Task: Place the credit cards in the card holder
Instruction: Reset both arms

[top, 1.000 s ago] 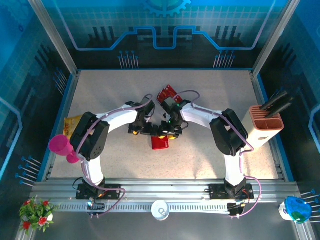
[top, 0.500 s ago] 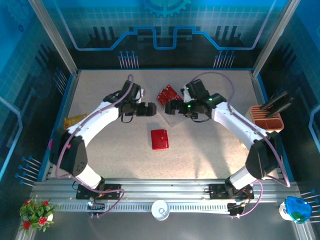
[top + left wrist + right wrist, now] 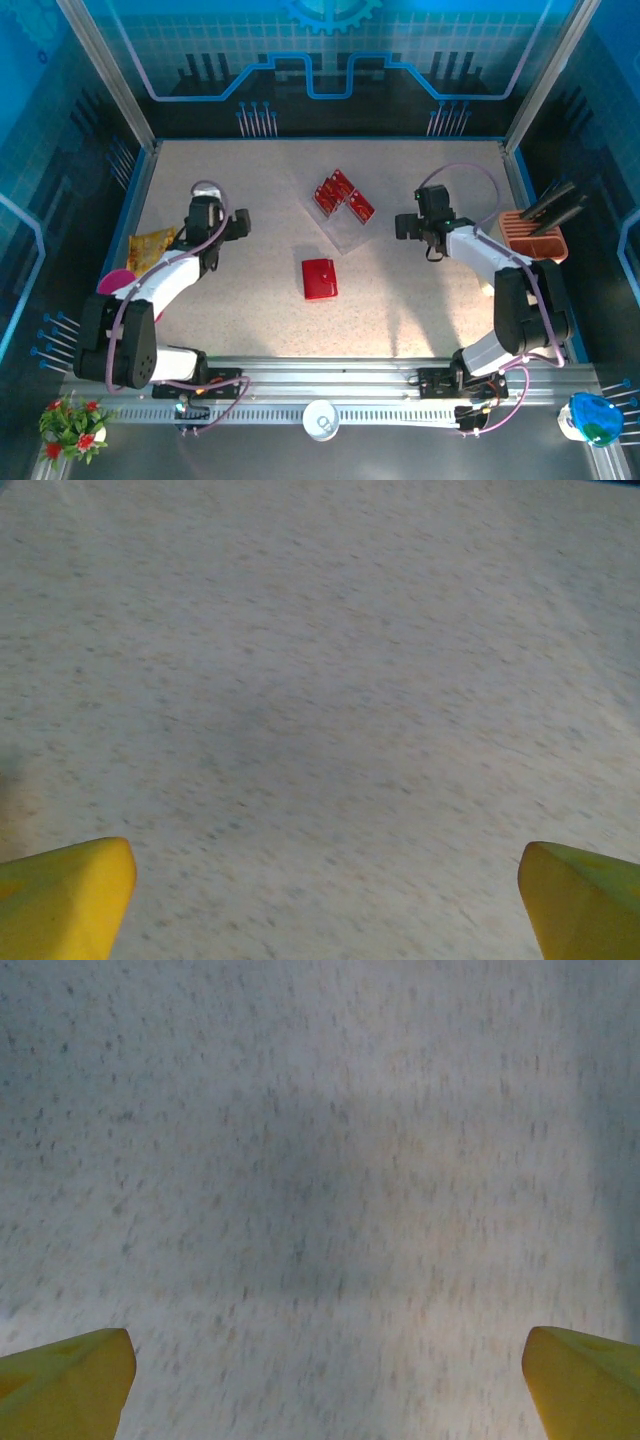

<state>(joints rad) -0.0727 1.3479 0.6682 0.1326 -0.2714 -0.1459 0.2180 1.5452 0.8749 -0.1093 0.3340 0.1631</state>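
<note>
snack packet [image 3: 150,243]: far left of the card holder [image 3: 320,278], at the edge of the table [image 3: 250,330]; no part of the task.
left gripper [image 3: 242,222]: left of the card holder and a little beyond it, well apart from it. Its yellow fingers [image 3: 65,895] are spread wide with nothing between them, only bare table below.
card holder: lies flat between the 2 grippers, touched by neither. It looks folded shut, so its pockets are not reachable as it lies.
credit cards [image 3: 343,196]: just beyond the card holder and slightly to its right, near it but not touching. They form a loose overlapping red cluster, probably 4 cards, though the top view is too small for a sure count.
right gripper [image 3: 402,225]: right of the card holder and a little beyond it, well apart from it. Its fingers [image 3: 65,1375] are spread wide and it is empty.
compartment box [image 3: 532,245]: far right of the card holder; not involved.
step in hand: no card is held and none shows in the card holder. Both arms stand off from it and are drawing back after working at it.
next move: both empty grippers go on back to their rest places. The card holder stays shut where it lies.
</note>
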